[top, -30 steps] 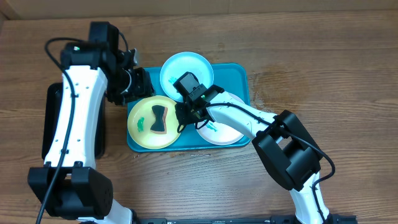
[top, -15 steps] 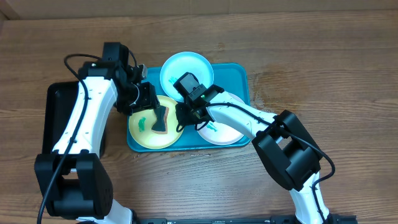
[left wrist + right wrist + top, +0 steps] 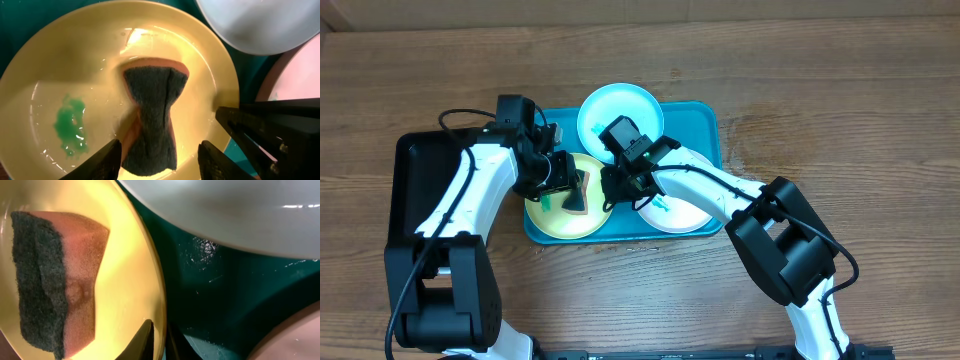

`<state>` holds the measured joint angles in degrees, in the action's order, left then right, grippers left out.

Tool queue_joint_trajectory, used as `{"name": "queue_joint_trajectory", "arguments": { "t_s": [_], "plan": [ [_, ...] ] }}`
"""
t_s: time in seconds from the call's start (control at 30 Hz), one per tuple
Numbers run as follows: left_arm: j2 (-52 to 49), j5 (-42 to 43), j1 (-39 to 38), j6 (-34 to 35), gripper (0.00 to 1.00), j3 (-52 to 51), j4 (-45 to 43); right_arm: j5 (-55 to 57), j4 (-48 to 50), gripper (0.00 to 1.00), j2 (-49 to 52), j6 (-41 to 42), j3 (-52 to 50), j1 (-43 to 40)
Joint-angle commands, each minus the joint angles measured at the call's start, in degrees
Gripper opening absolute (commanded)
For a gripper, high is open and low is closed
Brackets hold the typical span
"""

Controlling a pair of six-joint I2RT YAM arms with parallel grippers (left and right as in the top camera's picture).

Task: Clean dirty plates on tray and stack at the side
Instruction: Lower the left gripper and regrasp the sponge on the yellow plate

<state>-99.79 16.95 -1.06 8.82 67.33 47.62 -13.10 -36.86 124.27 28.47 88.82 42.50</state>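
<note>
One coarse hourglass sponge (image 3: 150, 120) on glossy plate (image 3: 75, 60).

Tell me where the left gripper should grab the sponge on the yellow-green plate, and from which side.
Grip the sponge at its narrow waist, coming straight down. It lies flat on the yellow-green plate, dark scouring side up, and its hourglass shape narrows there, so the open left gripper can likely close across the two concave sides.
</note>
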Motion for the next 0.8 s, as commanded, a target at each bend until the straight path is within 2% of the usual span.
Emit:
{"name": "queue_joint_trajectory", "arguments": {
  "t_s": [0.0, 0.33, 0.67, 0.77],
  "plan": [
    [-0.28, 0.59, -0.15, 0.42, 0.51, -0.92, -1.55, -0.68, 0.96, 0.11, 0.11, 0.09, 0.79, 0.09],
    [-1.2, -0.59, -0.92, 0.7, 0.54, -2.49, -4.63, -0.68, 1.49, 0.11, 0.11, 0.09, 0.79, 0.07],
    [-8.46, -1.79, -2.58, 1.05, 0.54, -2.49, -6.67, -0.68, 1.79, 0.11, 0.11, 0.09, 0.79, 0.09],
    [-8.63, -3.91, -2.6, 1.05, 0.5, -2.47, -6.75, -0.66, 1.81, 0.11, 0.11, 0.07, 0.79, 0.09]
  ]
}}
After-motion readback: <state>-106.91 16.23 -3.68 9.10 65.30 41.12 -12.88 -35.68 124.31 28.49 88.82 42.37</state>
